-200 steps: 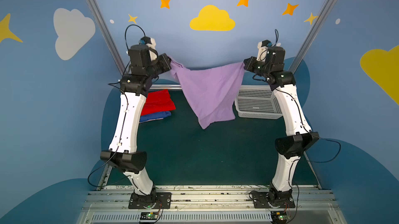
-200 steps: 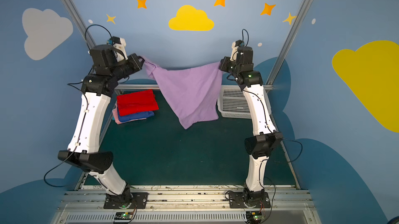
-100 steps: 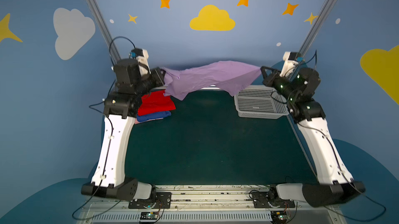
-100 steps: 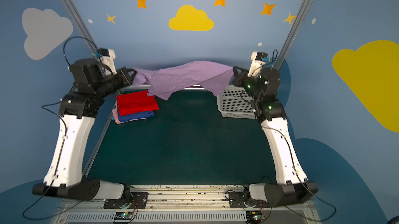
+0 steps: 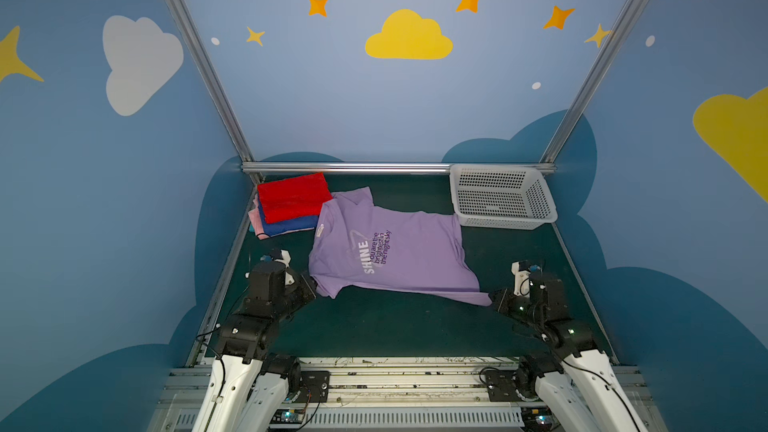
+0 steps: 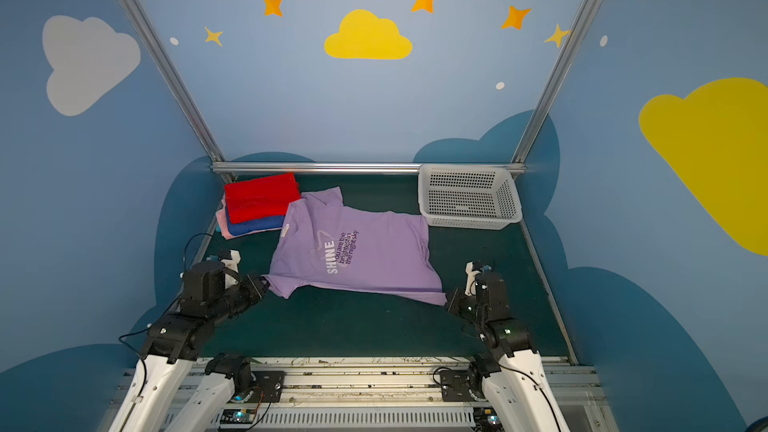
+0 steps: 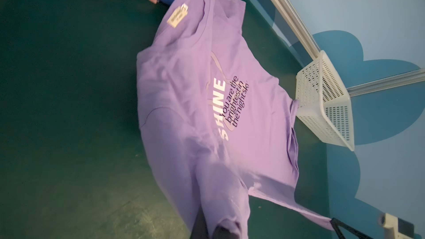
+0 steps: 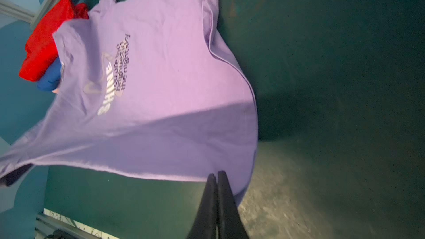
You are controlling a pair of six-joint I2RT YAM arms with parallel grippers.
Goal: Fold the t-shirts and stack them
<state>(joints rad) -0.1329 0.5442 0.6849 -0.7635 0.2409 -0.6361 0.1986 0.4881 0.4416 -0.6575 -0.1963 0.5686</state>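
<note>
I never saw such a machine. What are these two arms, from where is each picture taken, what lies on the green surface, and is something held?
These are two robot arms, the left arm and the right arm, each ending in jaws. Both top views come from one camera head above, looking down; the other two come from a small camera on each wrist. On the green table a lavender t-shirt lies spread, print up. Beside it, folded and stacked: red t-shirt on blue t-shirt on pink t-shirt. A white basket stands at the back. Each arm's jaws are shut on the lavender shirt's near edge, at opposite ends.
</note>
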